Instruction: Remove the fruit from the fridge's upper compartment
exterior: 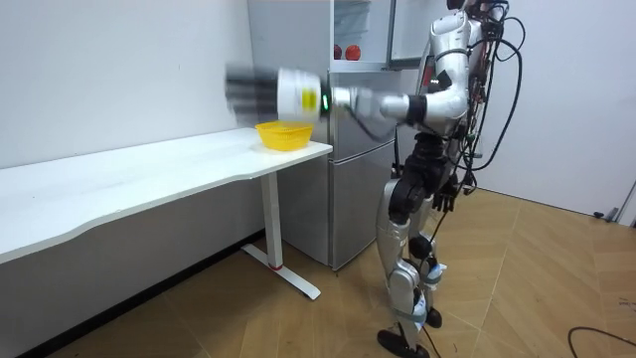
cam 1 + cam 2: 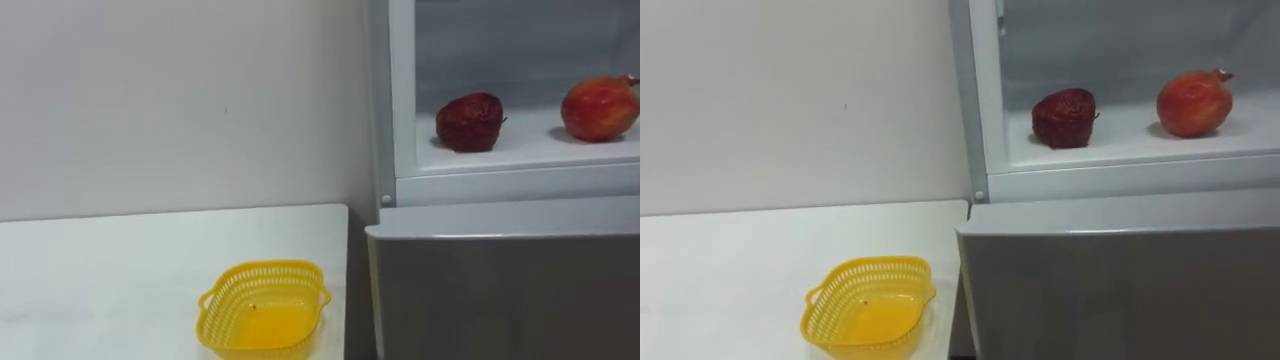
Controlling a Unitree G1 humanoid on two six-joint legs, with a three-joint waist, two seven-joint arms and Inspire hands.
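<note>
The robot stands on both legs directly before the fridge (image 2: 403,100), beside the end of the white table (image 2: 100,270). Its left arm is stretched out level over the table's end, towards the room view's left. The left hand (image 1: 250,88) is a dark blur there: I cannot tell whether it is released, clenched or grasping anything.

The yellow basket (image 2: 264,308) sits on the table just below that hand, a little towards the fridge, near the table's edge. It is upright and apart from the hand.

The fridge's upper compartment stands open. On its white shelf (image 2: 520,150), well apart from the hand on the fridge side and a little above its height, lie two fruits. A dark red fruit (image 2: 470,122) is the nearer to the hand. A pomegranate (image 2: 598,108) lies farther along, with a clear gap between them. The grey lower door (image 2: 500,290) below the shelf is closed.
</note>
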